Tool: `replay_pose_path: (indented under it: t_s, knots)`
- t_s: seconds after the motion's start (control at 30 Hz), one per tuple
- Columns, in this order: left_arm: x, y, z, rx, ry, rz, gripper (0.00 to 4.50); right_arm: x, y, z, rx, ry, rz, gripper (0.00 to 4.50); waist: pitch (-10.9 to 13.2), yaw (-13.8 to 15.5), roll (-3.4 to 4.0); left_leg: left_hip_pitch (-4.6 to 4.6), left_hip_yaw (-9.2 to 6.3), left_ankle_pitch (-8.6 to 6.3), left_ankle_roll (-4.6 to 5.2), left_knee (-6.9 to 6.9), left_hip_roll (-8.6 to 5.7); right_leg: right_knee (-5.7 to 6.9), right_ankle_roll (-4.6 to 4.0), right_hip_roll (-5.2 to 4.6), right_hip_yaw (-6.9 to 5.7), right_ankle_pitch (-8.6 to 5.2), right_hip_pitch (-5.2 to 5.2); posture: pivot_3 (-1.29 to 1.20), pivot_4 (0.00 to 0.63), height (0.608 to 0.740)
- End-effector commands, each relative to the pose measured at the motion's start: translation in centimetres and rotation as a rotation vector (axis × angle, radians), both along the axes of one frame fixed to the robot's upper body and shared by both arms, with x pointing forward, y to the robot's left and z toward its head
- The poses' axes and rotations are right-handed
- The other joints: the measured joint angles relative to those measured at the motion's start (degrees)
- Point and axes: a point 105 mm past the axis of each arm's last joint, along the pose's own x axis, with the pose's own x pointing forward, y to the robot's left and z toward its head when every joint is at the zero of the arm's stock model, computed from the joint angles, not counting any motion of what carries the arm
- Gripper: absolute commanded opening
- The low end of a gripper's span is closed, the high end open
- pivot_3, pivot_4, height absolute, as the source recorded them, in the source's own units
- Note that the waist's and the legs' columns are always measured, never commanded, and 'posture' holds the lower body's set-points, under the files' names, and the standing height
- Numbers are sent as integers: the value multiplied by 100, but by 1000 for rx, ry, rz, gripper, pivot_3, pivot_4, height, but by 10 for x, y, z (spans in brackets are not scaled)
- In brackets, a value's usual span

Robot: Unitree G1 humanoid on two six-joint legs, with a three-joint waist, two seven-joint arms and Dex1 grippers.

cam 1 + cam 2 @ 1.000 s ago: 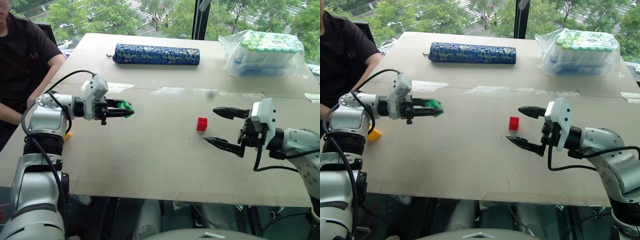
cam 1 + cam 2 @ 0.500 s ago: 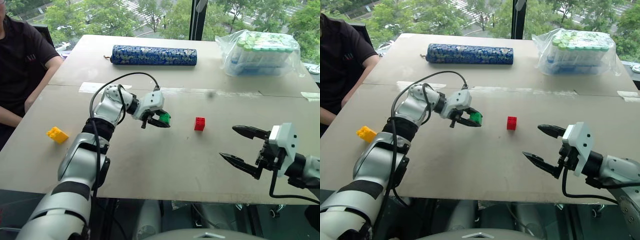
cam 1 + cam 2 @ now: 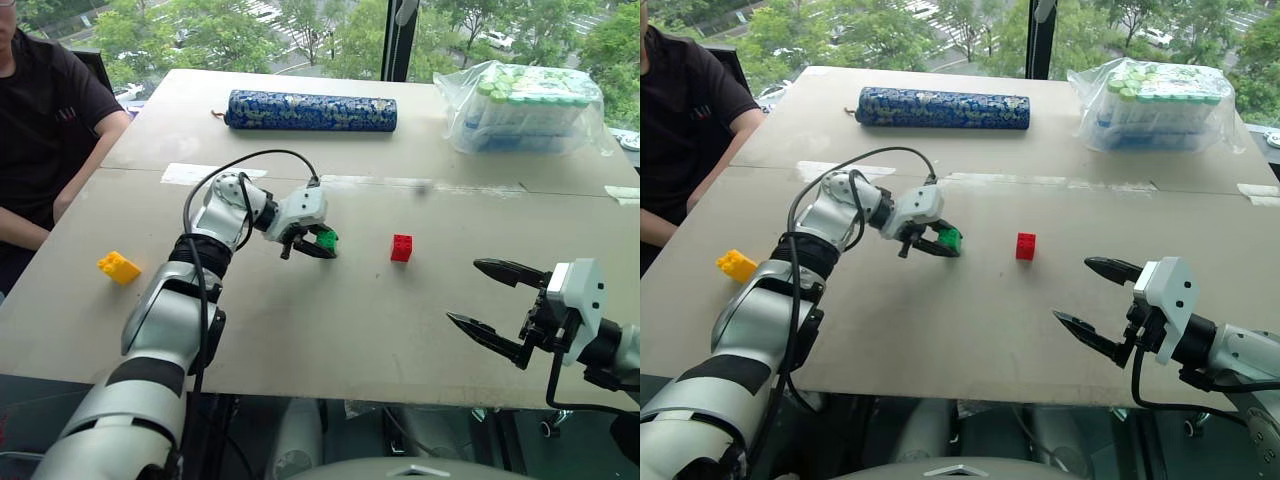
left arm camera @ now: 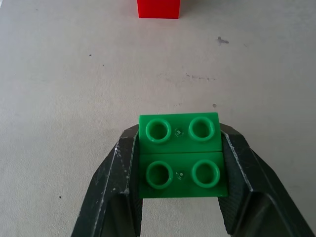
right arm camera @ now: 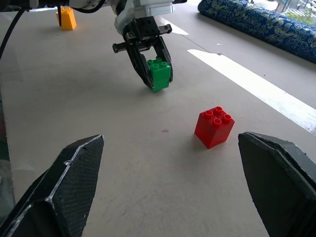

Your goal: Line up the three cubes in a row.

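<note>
My left gripper is shut on the green cube, studs up, low over the table a short way left of the red cube. The red cube stands alone on the table's middle. Far off at the table's left side lies the yellow cube. My right gripper hangs open near the front right edge, well clear of the red cube, with nothing between its fingers.
A blue patterned roll lies across the back of the table. A clear bag of green-capped bottles sits at the back right. A person in a black shirt sits at the left edge.
My left gripper carried the green cube right and down toward the red cube, then held still. My right gripper drew back from the red cube toward the front right.
</note>
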Motion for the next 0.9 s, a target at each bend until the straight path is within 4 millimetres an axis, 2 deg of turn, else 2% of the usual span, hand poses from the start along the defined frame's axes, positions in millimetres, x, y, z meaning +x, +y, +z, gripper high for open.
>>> replay_pose_path:
  t_s: [0.03,0.53,0.57,0.6,0.73,0.9]
  knots:
    - [6,-5,15,-25,-48,-5,1329,-3,0,10,-13,-51,7,4500,0,0,0,0,0,0,0,0,0,0,0,0,0,0,0,0,150,740]
    - [11,-10,11,-16,-60,-1,1329,-6,0,15,-31,-62,-10,4500,0,7,0,1,-2,0,0,2,-1,1,0,0,-1,0,3,0,150,740]
    - [11,-10,10,-14,-59,-5,2336,-6,0,15,-32,-62,-11,4500,0,7,0,1,-2,0,0,3,-1,1,0,0,-1,0,3,0,150,740]
    - [10,-11,10,-15,-58,-11,2588,-7,0,15,-32,-62,-13,4500,0,6,0,0,-2,0,0,3,-1,1,0,-1,-1,0,3,0,150,740]
    - [10,-12,12,-30,-63,-24,4463,-7,0,15,-31,-57,-21,4500,0,4,0,1,-3,0,0,3,-1,2,0,0,-2,0,4,0,150,740]
    - [5,-2,31,-101,-80,-46,4463,-9,0,17,-29,-58,-28,4500,0,-8,0,1,-3,0,0,3,-1,2,0,0,-2,0,3,0,150,740]
